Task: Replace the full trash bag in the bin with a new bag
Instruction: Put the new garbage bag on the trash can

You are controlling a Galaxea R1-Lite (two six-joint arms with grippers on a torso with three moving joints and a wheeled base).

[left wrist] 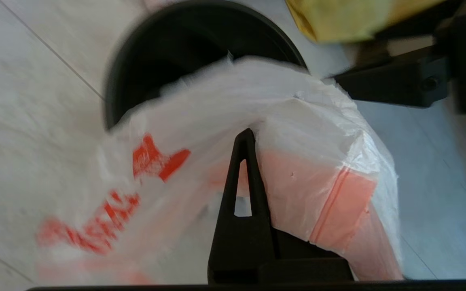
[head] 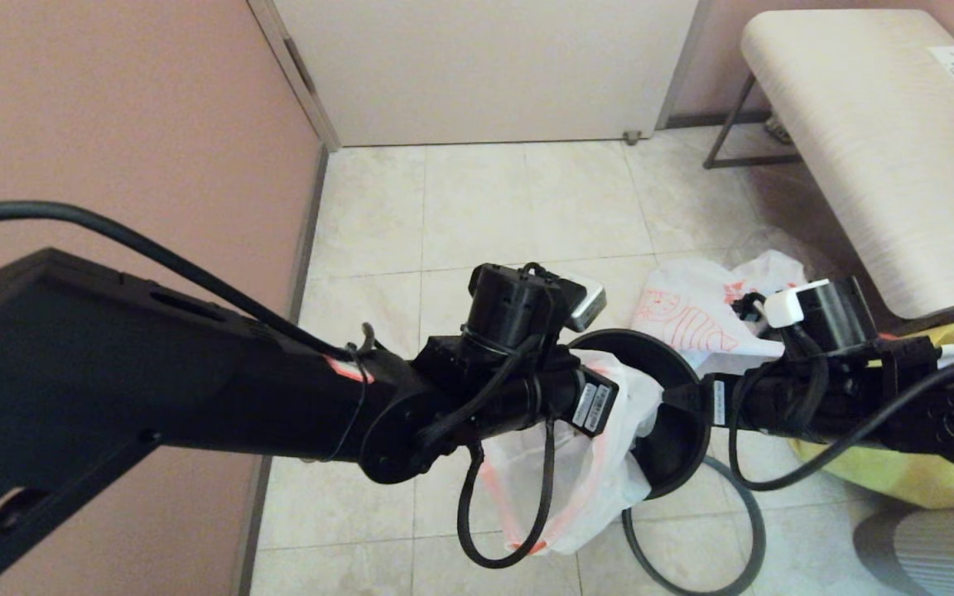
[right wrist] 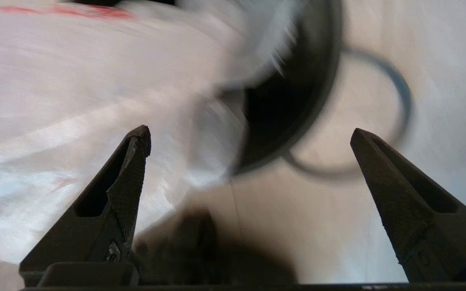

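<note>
Holding a pinch of thin white plastic, the left gripper (left wrist: 244,139) hangs over the near edge of the bin (head: 666,430), and its fingers are squeezed together on the new bag (head: 601,463). The new bag is white with red marks, and it droops from the pinch down the outside of the bin, with only a bit of it reaching over the black hole. The bin sits on the floor tiles in the middle, between the two arms. Its thin grey hoop (head: 692,538) is off and lies on the floor right beside it. The right gripper (right wrist: 249,135) is on the other side of the bin with its fingers wide apart and nothing in them. The old bag (head: 696,319), white with a red drawing, lies on the floor just behind the bin, so I think that part is done. To do this step well, I think the left gripper should keep its squeeze tight, because the plastic looks slippery and could slide out. The right gripper should come in slowly and catch the far side of the bag's mouth. Then both can pull the mouth open wide and lower it over the rim. A big yellow bag (head: 883,472) sits close on the right, so the right arm should take care not to bump it.
</note>
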